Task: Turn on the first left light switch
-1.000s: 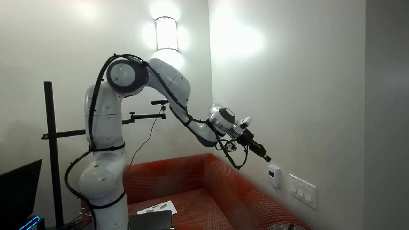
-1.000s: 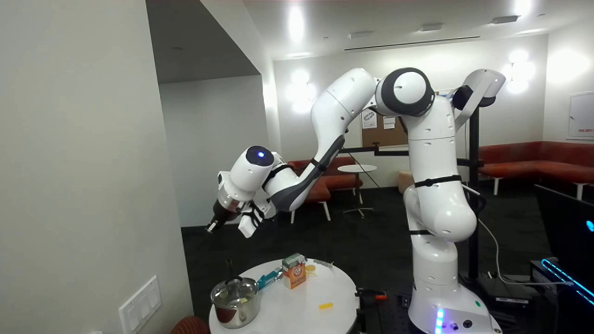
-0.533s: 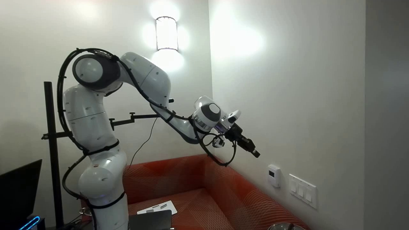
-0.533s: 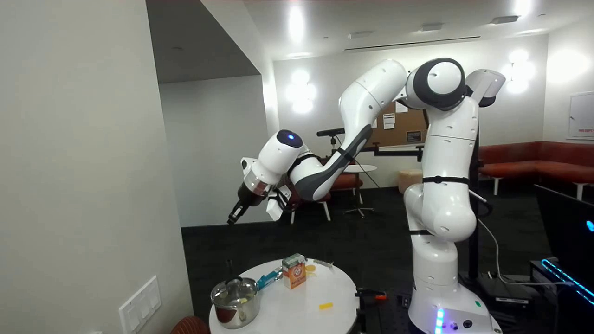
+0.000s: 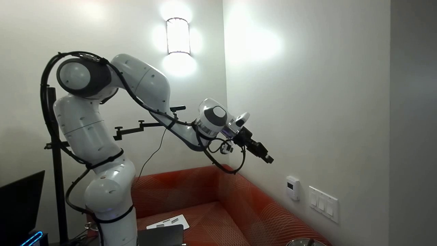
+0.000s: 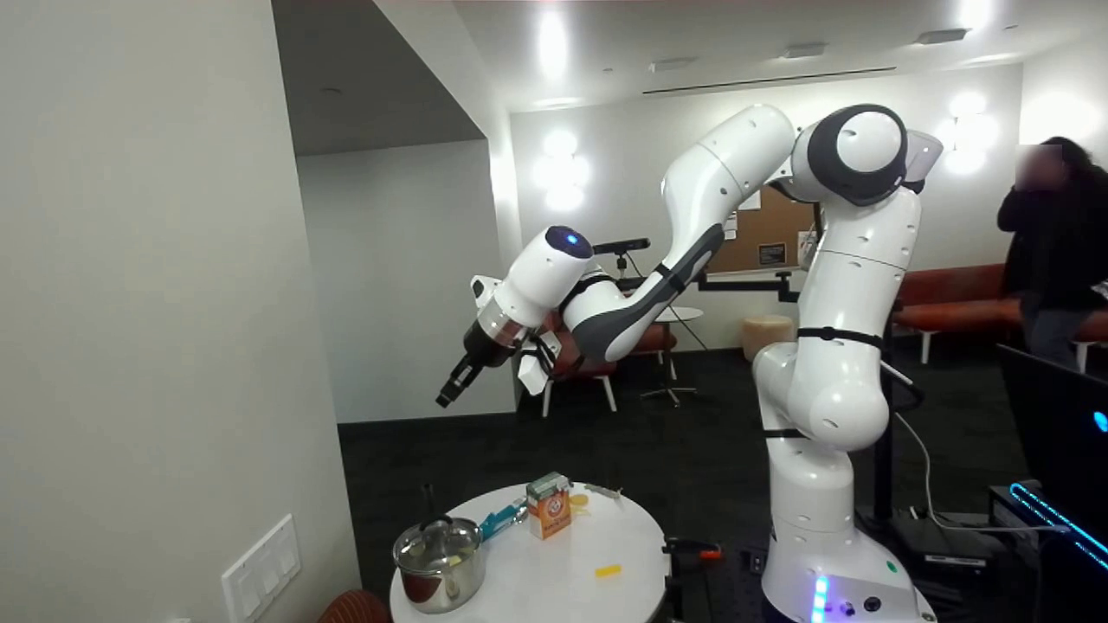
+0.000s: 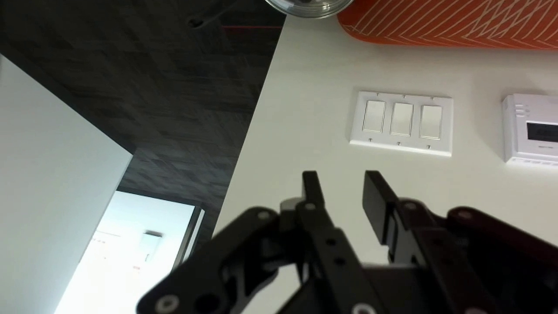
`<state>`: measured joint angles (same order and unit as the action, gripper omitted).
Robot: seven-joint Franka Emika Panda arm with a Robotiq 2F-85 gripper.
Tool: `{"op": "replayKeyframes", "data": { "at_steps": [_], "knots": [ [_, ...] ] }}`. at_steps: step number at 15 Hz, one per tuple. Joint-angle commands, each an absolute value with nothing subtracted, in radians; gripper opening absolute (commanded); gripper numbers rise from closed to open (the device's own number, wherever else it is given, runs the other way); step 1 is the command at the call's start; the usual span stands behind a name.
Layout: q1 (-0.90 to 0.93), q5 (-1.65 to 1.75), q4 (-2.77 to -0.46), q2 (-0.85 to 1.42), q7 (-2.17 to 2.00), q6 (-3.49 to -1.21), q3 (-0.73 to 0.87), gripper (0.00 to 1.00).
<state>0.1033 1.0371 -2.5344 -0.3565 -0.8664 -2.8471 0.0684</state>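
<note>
Light switch (image 5: 313, 199): no contact. From the wall (image 6: 156, 260), arm (image 6: 853, 277) has drawn up and back over the last second. Off the left edge of the round table (image 6: 537, 588), in an exterior view, sits the switch panel (image 6: 261, 568); target presumably leftmost on it. Gripper (image 7: 342, 187): jaws parted, holding nothing. Retreat suggests press finished or re-aiming; toggle unconfirmed.
</note>
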Motion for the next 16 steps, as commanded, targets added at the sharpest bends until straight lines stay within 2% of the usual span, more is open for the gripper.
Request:
{"op": "replayKeyframes", "data": {
  "at_steps": [1,6,16],
  "knots": [
    [0.113,1.037,-2.54,-0.356,-0.845,-2.865,0.073,0.63],
    [0.11,1.064,-2.523,-0.333,-0.873,-2.875,0.06,0.99],
    [0.114,1.065,-2.524,-0.317,-0.868,-2.867,0.061,1.0]
  ]
}}
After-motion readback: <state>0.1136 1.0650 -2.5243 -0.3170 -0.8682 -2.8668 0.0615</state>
